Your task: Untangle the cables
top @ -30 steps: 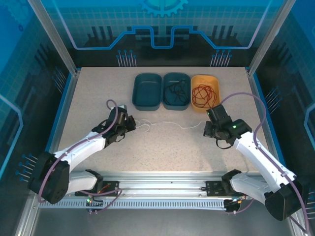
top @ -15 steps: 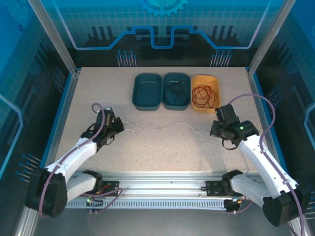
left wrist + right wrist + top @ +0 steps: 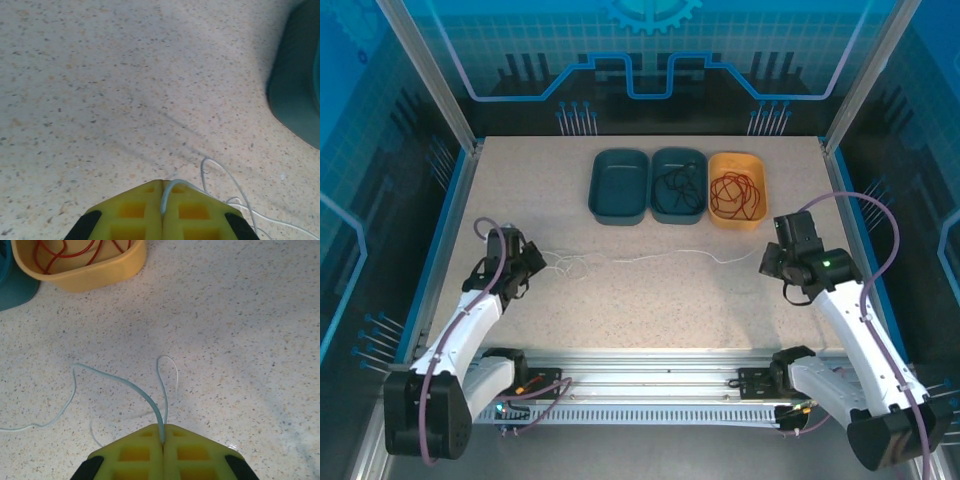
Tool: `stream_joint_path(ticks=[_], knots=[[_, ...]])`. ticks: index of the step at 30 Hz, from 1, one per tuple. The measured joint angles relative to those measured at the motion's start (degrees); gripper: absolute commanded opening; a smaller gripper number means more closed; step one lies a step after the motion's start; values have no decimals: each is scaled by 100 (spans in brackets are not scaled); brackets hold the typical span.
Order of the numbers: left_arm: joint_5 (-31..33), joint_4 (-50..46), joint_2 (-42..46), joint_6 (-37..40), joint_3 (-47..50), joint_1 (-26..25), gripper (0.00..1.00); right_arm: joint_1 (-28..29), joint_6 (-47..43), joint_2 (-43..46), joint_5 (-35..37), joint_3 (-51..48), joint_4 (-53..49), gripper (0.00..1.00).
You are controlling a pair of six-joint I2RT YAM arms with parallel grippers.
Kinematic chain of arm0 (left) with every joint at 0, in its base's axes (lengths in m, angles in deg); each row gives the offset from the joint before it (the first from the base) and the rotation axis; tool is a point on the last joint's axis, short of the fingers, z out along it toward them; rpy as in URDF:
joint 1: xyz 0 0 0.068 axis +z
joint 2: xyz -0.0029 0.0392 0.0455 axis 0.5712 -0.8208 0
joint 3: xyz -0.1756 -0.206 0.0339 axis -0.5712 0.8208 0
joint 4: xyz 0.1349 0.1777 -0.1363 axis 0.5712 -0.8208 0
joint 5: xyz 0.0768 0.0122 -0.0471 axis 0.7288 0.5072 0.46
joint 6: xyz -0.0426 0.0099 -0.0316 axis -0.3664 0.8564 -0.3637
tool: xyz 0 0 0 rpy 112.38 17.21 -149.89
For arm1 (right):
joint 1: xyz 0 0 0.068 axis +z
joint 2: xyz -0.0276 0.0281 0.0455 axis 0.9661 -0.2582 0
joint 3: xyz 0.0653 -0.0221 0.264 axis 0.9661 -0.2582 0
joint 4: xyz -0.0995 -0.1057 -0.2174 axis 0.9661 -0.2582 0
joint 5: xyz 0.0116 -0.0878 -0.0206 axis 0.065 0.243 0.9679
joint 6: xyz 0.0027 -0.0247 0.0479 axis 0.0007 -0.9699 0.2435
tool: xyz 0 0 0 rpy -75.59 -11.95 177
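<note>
The white cable [image 3: 650, 257] runs across the middle of the table, stretched between my two grippers with small loops near its left end. At the left, my left gripper [image 3: 527, 264] is shut on one end of it; the yellow fingers [image 3: 132, 210] pinch the white cable [image 3: 220, 170]. My right gripper [image 3: 766, 264] is shut on the other end, where the white cable [image 3: 125, 382] curves away from the closed tips [image 3: 163, 429]. The black cable [image 3: 677, 185] lies coiled in the middle teal bin. The red cable [image 3: 735, 190] lies in the yellow bin [image 3: 760, 165].
Three bins stand in a row at the back: an empty teal bin [image 3: 618, 186], the teal bin [image 3: 678, 158] with the black cable, and the yellow bin [image 3: 95, 272]. Blue walls and metal posts enclose the table.
Both arms have moved apart, the left one to the left and the right one to the right. The white cable between them has been pulled out longer and straighter.
</note>
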Motion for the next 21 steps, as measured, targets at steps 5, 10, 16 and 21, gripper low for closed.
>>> stream_joint_path(ticks=[5,10,16,21], knots=[[-186,-98,11,26,55,426,0,-426,-122,173,83,186,-164,0],[-361,-101,35,17,70,612,0,-809,-262,356,55,251,-243,0],[-1023,70,59,15,109,638,0,-870,-350,382,-407,256,-225,0],[-1569,153,223,-26,114,599,0,-861,-389,511,-1054,258,-76,0]])
